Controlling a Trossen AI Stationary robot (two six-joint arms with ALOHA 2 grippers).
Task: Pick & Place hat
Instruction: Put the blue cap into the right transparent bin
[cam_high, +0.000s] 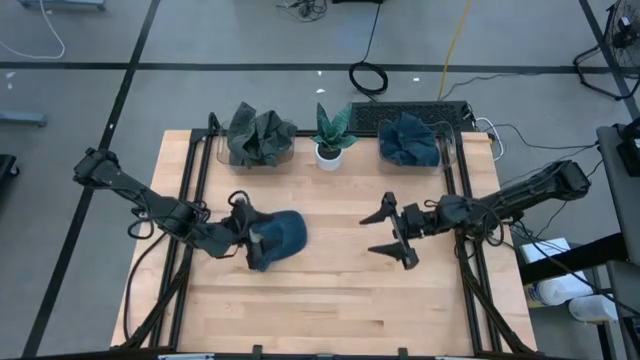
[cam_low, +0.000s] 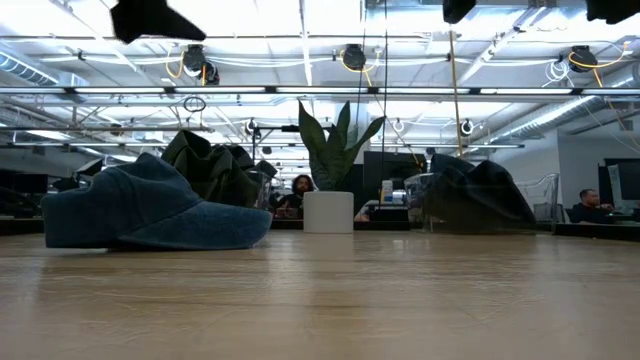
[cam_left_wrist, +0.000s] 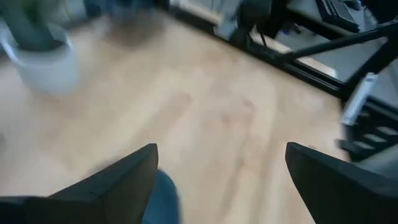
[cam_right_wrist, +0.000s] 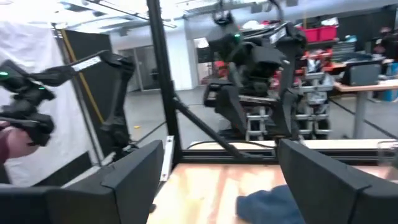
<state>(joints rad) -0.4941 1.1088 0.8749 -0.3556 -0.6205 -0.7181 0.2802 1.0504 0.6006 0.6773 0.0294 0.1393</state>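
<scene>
The hat (cam_high: 280, 236), a dark blue cloth cap, lies on the bare table (cam_high: 330, 300), on the left arm's side of the potted plant (cam_high: 329, 135) and nearer the front edge. The left hand (cam_high: 247, 232) is high above the hat with its fingers spread and nothing between them. The right hand (cam_high: 395, 231), also spread and empty, waits on the plant's other side, well apart from the hat. The hat looks light and soft; the crown would likely crumple under a pinch. The stiffer brim, or a fold of the crown's edge, seems the surest place to grip.
</scene>
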